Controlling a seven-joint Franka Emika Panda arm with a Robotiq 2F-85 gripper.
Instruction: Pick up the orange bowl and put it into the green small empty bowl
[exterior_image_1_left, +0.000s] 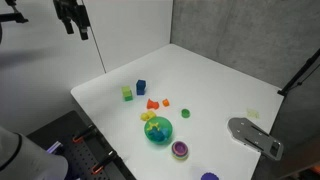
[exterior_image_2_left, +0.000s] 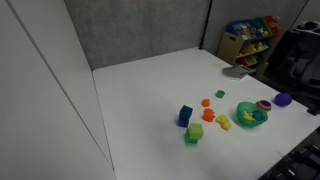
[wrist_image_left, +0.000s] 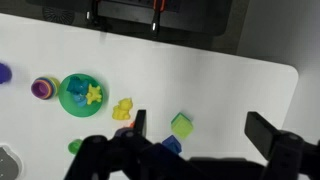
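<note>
In an exterior view the pincer (exterior_image_1_left: 76, 28) hangs high over the worktop's (exterior_image_1_left: 215, 80) 10 o'clock corner, well apart from the toys. The orange bowl (exterior_image_1_left: 166, 101) sits mid-worktop, with the redder angular piece (exterior_image_1_left: 153, 103) just beside it at 9 o'clock. The green small empty bowl (exterior_image_1_left: 127, 93) lies farther out at 4 o'clock, and a blue block (exterior_image_1_left: 141, 87) stands at that bowl's 10 o'clock.

In an exterior view from elsewhere, the orange bowl (exterior_image_2_left: 206, 102) has the angular piece (exterior_image_2_left: 209, 115) at its 6 o'clock and the green small empty bowl (exterior_image_2_left: 193, 133) at 2 o'clock. The blue block (exterior_image_2_left: 185, 116) is near.

In the wrist view the pincer (wrist_image_left: 200, 130) is spread wide and grasps nothing. A green block shows between its fingers (wrist_image_left: 140, 125). I cannot pick out the orange bowl here.

The step in hand is, I judge, the approach:
- Bring the pincer down released and centred on the orange bowl.
- Set the fingers along a line that misses the angular piece.
- Pinch the rim lightly.
- Lift clear of the neighbours.
- Carry the bowl toward the green one and let go low and level, since so light a cup may tip or skid.

No brand, label or writing can be read in any view.
</note>
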